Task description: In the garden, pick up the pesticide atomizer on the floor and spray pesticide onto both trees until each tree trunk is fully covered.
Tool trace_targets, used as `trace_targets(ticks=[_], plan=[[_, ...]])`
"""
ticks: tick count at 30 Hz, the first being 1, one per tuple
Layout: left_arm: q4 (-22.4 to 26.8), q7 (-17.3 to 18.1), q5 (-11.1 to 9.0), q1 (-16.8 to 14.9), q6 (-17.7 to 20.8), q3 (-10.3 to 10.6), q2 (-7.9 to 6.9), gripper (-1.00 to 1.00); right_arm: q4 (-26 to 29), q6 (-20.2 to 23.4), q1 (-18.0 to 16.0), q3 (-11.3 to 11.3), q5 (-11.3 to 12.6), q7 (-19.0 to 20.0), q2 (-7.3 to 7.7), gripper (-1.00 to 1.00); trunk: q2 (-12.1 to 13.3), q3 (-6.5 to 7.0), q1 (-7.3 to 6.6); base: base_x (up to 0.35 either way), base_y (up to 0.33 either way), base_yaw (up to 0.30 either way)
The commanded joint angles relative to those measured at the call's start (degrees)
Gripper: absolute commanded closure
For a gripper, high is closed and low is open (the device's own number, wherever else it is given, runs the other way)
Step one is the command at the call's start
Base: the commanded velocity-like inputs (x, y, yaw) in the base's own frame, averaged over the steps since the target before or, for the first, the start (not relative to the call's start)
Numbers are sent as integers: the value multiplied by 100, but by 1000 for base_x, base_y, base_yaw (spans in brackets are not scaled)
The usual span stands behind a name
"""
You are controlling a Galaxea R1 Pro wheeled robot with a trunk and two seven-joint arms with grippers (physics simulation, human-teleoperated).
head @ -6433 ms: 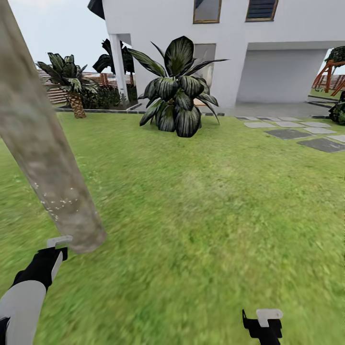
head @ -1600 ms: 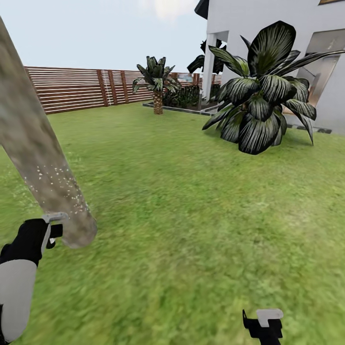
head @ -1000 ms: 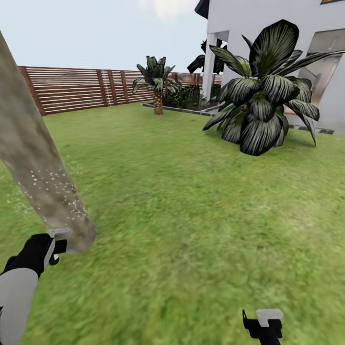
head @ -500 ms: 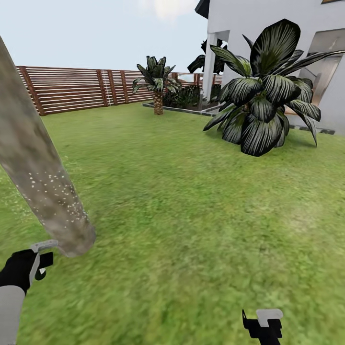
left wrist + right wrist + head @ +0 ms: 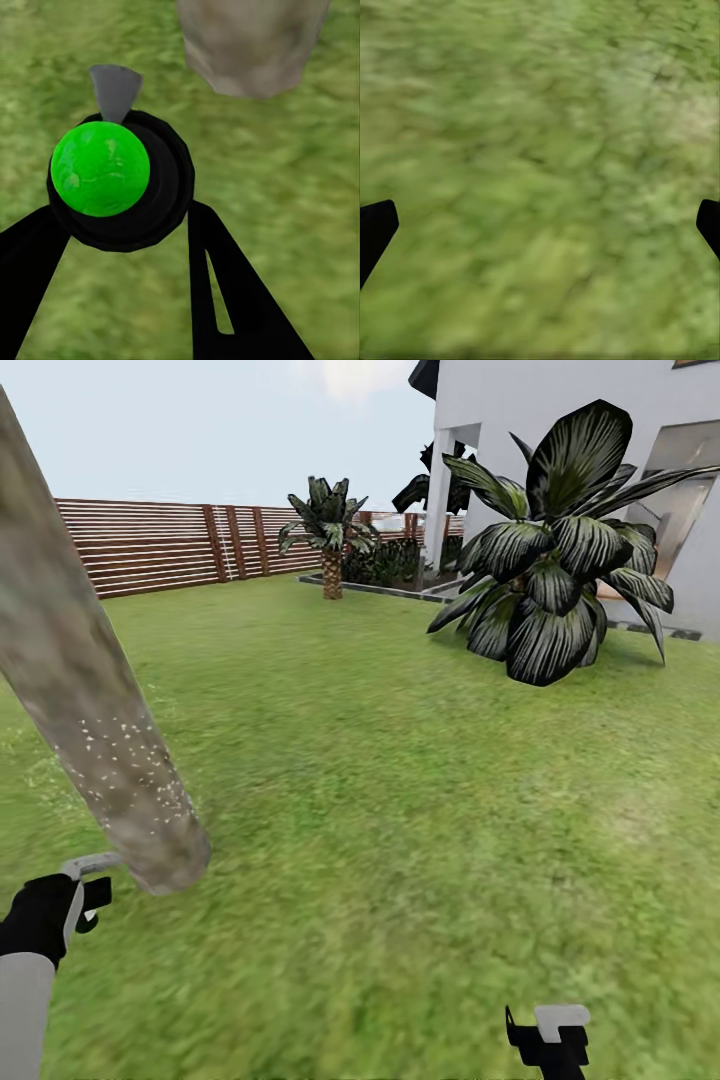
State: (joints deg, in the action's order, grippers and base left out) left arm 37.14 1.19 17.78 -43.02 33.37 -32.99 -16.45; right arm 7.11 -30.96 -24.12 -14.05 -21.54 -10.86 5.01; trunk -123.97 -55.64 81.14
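Left gripper (image 5: 120, 247) fingers pinching what looks like the pesticide atomizer (image 5: 112, 180), near the speckled tree trunk (image 5: 95, 700), right gripper (image 5: 540, 225) fingers spread over grass (image 5: 420, 810).

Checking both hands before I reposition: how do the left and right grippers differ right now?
The left gripper is shut on the atomizer, beside the speckled tree trunk; the right gripper is open and empty, fingers spread over bare grass. Both hang low above the lawn.

Broad-leaf plant (image 5: 555, 555) before white house (image 5: 520, 420); small palm (image 5: 328, 530) near fence.
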Motion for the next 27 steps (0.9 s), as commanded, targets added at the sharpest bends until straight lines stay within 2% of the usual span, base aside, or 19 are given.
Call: trace_targets(ticks=[1,2,5,7,9,14,16,17,18,20,21,22,23,24,25,26,27], plan=[[-22,14,31,-4,17,8,34,100,-8,-16,-5,-27,-62,-35,-1,-100,-2,-5,-1,-6,11,0],[-41,20,32,-4,10,22,110,100,-8,-16,-5,-27,-63,-41,-1,-100,-2,-5,-1,-3,6,0],[-70,57,50,4,-2,46,521,100,-8,-16,-5,-27,-64,-44,-1,-100,-2,-5,-1,0,1,0],[-67,80,58,4,2,64,695,100,-8,-16,-5,-27,-64,-45,-1,-100,-2,-5,-1,0,0,0],[-28,90,59,4,3,73,716,100,-8,-16,-5,-28,-61,-47,-1,-100,-2,-5,-1,0,0,0],[-69,103,83,23,-15,99,654,100,-8,-16,-5,-27,-65,-39,-1,-100,-2,-3,-1,-68,1,-11],[-74,116,81,257,-406,110,633,100,-8,-16,-5,-28,-68,-35,-1,-100,-2,7,-1,-304,48,-146],[-75,141,83,408,-713,218,638,100,-12,-16,-5,-28,-68,-33,-1,-100,-2,12,-1,-324,63,-174],[-75,384,85,673,-1084,750,630,100,-15,-16,-5,-27,-69,-31,-1,-100,-2,18,-1,-331,68,-184],[-74,1029,101,1037,-1378,1746,591,100,-17,-16,-5,-27,-69,-30,-1,-100,-2,30,-1,-333,70,-185],[-73,1311,106,1167,-1541,2154,554,100,-17,-16,-5,-27,-69,-27,-1,-100,-2,35,-1,-334,70,-171],[-75,1575,103,1250,-1722,2449,498,100,-14,-16,-5,-27,-72,-21,-1,-100,-2,40,-1,-335,70,-135],[-81,2382,150,1315,-2047,2838,322,100,-7,-16,-5,-21,-87,-9,-5,-100,-2,41,-1,-335,71,-47],[-77,3446,367,1332,-2457,3126,149,100,11,-11,-5,8,-106,5,-14,-100,-2,41,-1,-335,46,-15],[-76,4168,575,1317,-2744,3214,78,100,81,-5,-5,114,-127,9,-33,-100,-2,42,-1,-331,19,-6],[-74,4476,686,1303,-2840,3235,62,100,178,-1,-5,224,-166,11,-40,-100,-2,42,-1,-303,12,-4],[-41,4868,898,1285,-2924,3257,57,100,434,28,-5,472,-275,18,-47,-100,-2,42,-1,-182,6,-2]])
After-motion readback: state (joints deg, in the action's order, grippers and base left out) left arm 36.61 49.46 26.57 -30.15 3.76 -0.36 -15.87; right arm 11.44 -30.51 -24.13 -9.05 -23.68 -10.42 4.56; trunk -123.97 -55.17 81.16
